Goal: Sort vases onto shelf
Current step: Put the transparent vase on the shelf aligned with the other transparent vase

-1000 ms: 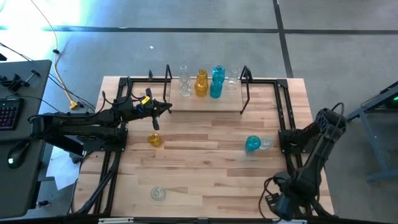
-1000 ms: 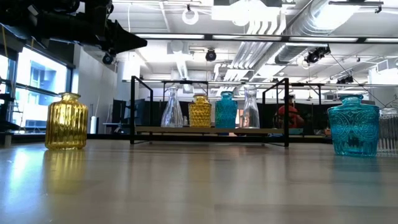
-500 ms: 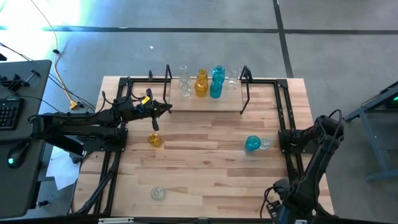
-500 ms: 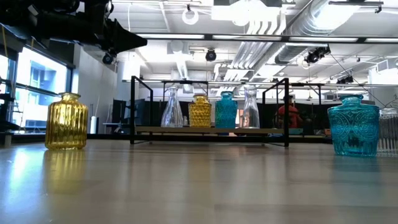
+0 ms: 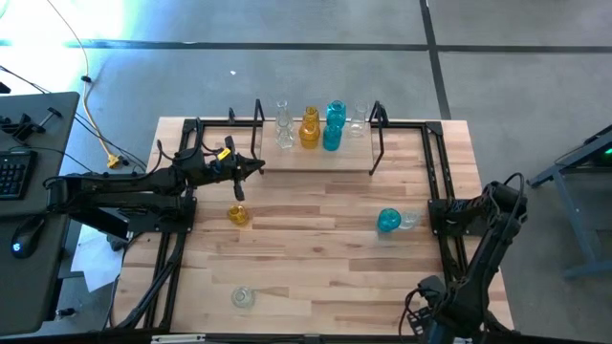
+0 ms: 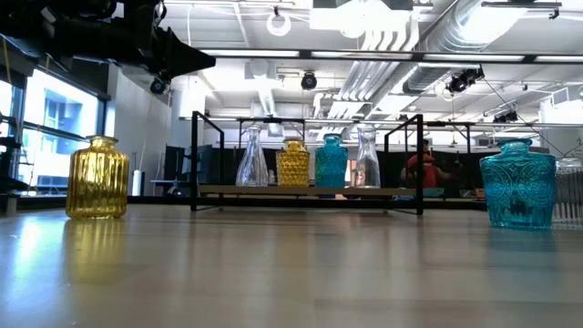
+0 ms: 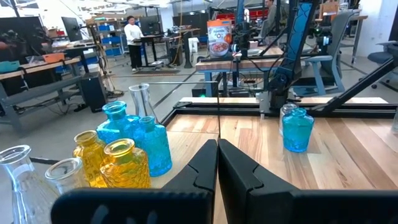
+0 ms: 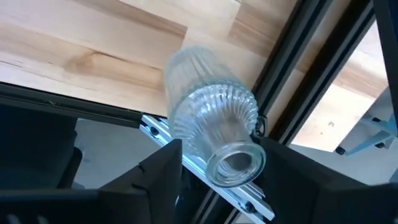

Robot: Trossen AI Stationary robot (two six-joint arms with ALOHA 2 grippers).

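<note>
The shelf (image 5: 316,159) stands at the table's far edge and bears clear vases, two amber ones (image 5: 309,129) and two teal ones (image 5: 333,125). Standing on the tabletop are an amber vase (image 5: 238,215), a clear vase (image 5: 243,297) near the front, and a teal vase (image 5: 388,221). Beside the teal one stands a ribbed clear vase (image 5: 408,219). My right gripper (image 8: 221,147) comes down on another clear vase, at the table's front right corner. My left gripper (image 5: 256,164) hovers shut and level by the shelf's left end, touching nothing. My right gripper has this ribbed clear vase between its two fingers, which are still closing around its neck. The fingers come steeply from above, slanting in from the table's right edge. The vase stands upright with its base on the tabletop.
A black frame rail (image 8: 311,74) runs along the table right beside the clear vase, and a matching rail (image 5: 177,239) runs down the left side. A side desk with a keyboard (image 5: 14,172) stands left of the table. People show in the room beyond.
My right arm has sunk lower over the clear vase by the table's right edge. The vases and my left arm have kept still.
</note>
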